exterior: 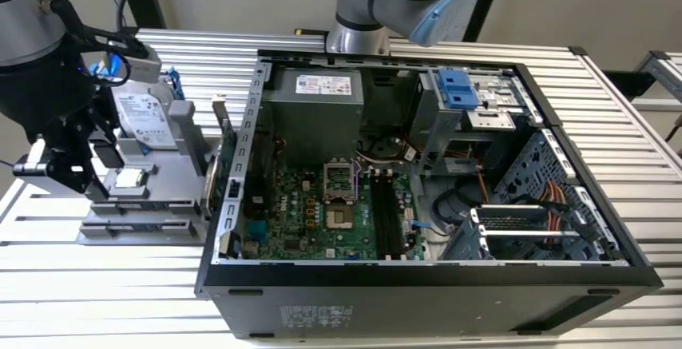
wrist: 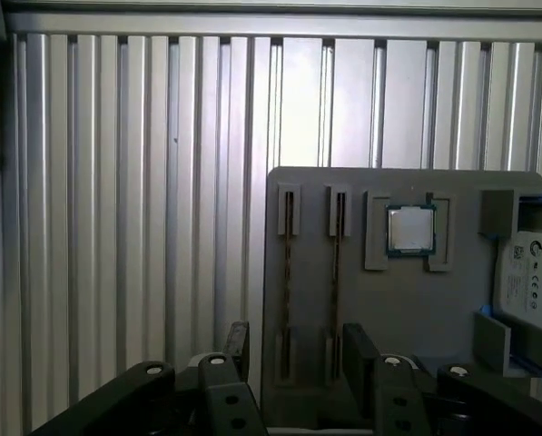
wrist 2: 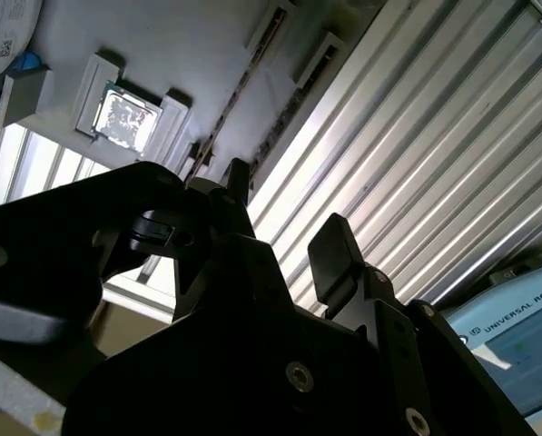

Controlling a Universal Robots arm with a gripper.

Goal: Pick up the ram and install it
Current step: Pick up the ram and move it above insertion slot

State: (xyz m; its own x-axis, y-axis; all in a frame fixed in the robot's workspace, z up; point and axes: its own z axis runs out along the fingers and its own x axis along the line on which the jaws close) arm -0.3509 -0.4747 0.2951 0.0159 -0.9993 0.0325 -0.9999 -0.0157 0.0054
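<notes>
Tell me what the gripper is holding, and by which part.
Nothing: the gripper has its jaws open and empty, near the ram in its gray holder.

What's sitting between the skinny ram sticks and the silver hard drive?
The small square processor chip, in its own pocket of the grey holder, beside the nearer ram stick; the first wrist view shows it.

Two thin ram sticks (wrist: 287,263), on edge, in adjacent grey holder (wrist: 416,318) slots
</notes>
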